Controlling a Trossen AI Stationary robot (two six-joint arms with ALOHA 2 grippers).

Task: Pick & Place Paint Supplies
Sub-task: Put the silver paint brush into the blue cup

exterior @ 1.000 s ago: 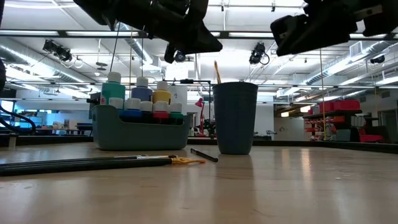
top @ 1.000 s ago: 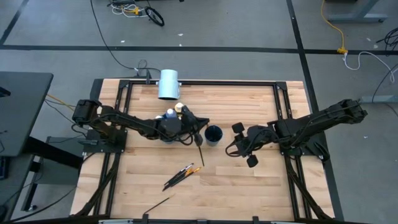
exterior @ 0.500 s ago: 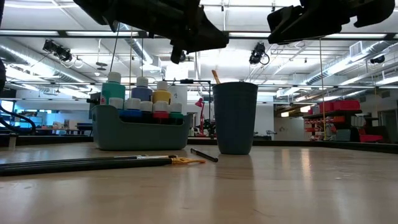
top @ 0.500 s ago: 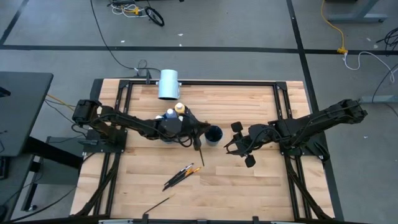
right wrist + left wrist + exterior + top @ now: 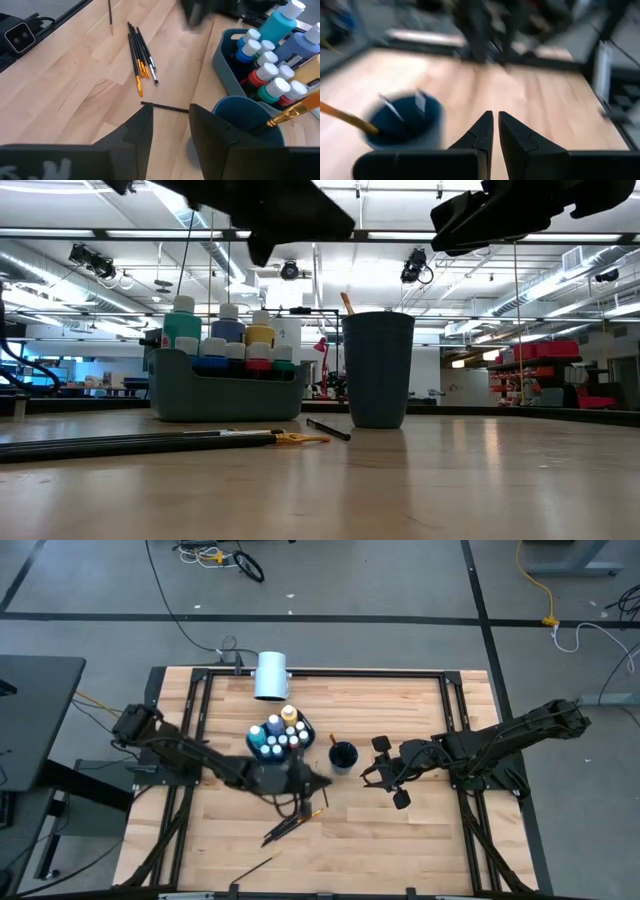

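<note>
Small paint bottles (image 5: 279,735) stand in a grey plastic caddy (image 5: 227,70) on the wooden bench (image 5: 380,830), just beside a dark blue cup (image 5: 342,756) holding an orange-bristled brush (image 5: 295,109); a bundle of thin dark paintbrushes (image 5: 290,822) lies in front, one dark brush (image 5: 165,106) near the cup. The left gripper (image 5: 312,783), fingers nearly together and empty, hovers above the bench between bundle and cup, arm stretched low across. The right gripper (image 5: 384,772), fingers apart and empty, hangs just right of the cup.
</note>
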